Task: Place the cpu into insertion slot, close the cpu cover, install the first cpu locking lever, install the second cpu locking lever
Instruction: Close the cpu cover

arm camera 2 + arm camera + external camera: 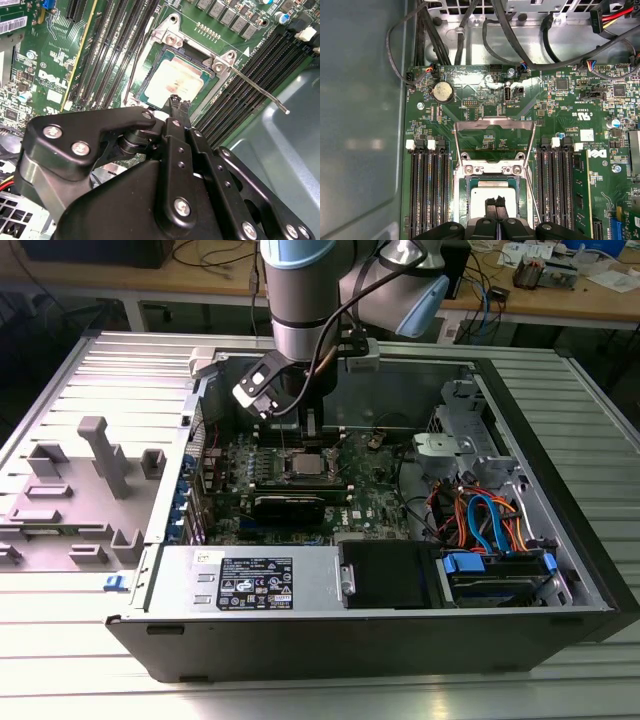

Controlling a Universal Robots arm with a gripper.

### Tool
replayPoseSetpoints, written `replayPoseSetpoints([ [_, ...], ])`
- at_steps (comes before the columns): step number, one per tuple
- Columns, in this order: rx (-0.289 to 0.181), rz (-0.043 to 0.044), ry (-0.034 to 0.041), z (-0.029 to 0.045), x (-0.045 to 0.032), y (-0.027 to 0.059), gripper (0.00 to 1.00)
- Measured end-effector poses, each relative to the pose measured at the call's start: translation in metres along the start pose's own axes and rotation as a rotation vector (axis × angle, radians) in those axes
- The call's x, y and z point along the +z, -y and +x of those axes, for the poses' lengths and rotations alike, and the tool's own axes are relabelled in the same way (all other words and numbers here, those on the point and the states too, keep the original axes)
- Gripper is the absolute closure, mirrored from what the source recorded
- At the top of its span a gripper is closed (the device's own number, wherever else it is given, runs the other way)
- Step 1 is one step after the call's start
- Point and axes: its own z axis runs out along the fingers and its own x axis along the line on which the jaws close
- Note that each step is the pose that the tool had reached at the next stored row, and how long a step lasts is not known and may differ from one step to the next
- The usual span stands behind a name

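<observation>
The cpu (482, 196) lies flat in the insertion slot (171, 39), its silver top (172, 80) facing up; in the exterior view it sits mid-board (305, 464). My gripper (495, 204) is shut with nothing held, and its tips (176, 101) hover over or touch the chip's edge. From outside, the gripper (307, 430) hangs just above the socket. The cpu cover (495, 121) stands open, tilted back behind the socket, with green board showing through its window. One thin locking lever (260, 91) sticks out free on one side, and another lever (137, 60) runs along the opposite side.
Black memory slots (427, 190) flank the socket on both sides. Cables (470, 30) hang near the case wall. Power supply (250, 580) and drive bay with blue and orange cables (490, 520) line the case front. Grey fixtures (100, 455) stand at the exterior view's left.
</observation>
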Motion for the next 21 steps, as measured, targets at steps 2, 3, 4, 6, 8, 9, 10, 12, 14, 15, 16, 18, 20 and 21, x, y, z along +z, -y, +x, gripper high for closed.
replayPoseSetpoints([
  [2, 0.0, 0.0001, 0.0001, 0.0, -0.0001, 0.0, 0.89],
  [3, 0.0, 0.0001, 0.0, 0.0, -0.0001, 0.0, 0.89],
  [4, 0.0, 0.0002, 0.0001, 0.0, -0.0001, -0.0001, 0.89],
  [6, 0.0, 0.0003, 0.0, 0.0, -0.0002, -0.0001, 0.89],
  [8, 0.0, 0.0005, 0.0001, 0.0, -0.0003, -0.0004, 0.89],
  [9, 0.0, 0.0041, 0.0001, 0.0, -0.0006, -0.0014, 0.89],
  [10, 0.0, 0.0079, -0.0002, 0.0, -0.0004, -0.002, 0.89],
  [12, 0.0, 0.0099, -0.0001, -0.0001, -0.0004, -0.0026, 0.89],
  [14, 0.0, 0.0099, -0.0002, 0.0, -0.0003, -0.0027, 0.89],
  [15, 0.0, 0.0099, -0.0002, 0.0, -0.0003, -0.0028, 0.89],
  [16, 0.0, 0.0099, -0.0001, 0.0, -0.0003, -0.0029, 0.89],
  [18, 0.0, 0.0099, -0.0002, 0.0, -0.0003, -0.003, 0.89],
  [20, 0.0, 0.0099, -0.0002, 0.0, -0.0003, -0.0031, 0.89],
  [21, 0.0, 0.0099, -0.0002, 0.0, -0.0003, -0.0031, 0.89],
])
